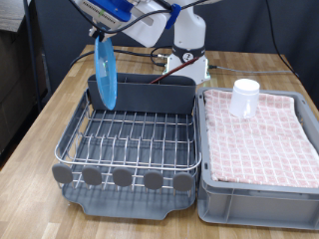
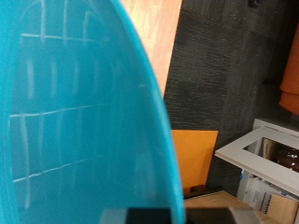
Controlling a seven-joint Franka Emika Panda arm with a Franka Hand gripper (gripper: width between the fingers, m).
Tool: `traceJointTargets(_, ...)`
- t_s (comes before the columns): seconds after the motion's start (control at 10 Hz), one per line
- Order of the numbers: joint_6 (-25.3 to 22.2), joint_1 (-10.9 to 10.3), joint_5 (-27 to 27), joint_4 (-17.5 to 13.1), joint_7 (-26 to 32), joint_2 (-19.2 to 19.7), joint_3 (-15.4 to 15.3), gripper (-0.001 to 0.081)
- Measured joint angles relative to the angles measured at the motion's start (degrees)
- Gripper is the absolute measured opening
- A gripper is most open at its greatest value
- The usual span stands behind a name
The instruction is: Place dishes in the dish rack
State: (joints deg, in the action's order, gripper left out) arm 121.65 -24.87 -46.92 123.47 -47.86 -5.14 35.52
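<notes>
We note the gripper (image 1: 103, 37) clamped on the rim of the round light-blue plate (image 1: 106, 72), which hangs on edge above the far left corner of the dish rack (image 1: 130, 139). Rack: silver wire grid on a grey plastic tray, dark-grey caddy (image 1: 150, 95) along its far side, round grey discs (image 1: 122, 177) on the near edge. Small white cylindrical cup (image 1: 244, 98) stands on pink checked cloth in the grey crate (image 1: 261, 184). Wooden tabletop (image 1: 40, 119). Wrist view: glossy blue plate (image 2: 75, 121) fills most of our frame.
</notes>
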Motion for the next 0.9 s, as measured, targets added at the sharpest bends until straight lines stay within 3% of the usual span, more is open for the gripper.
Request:
traceJointTargets(0.6, 0.08, -0.04, -4.91, 0.70, -1.98, 1.12, -0.96, 0.0025)
traceJointTargets(0.9, 3.38, 0.11, -6.54, 2.01, -3.62, 2.55, -0.01, 0.0025)
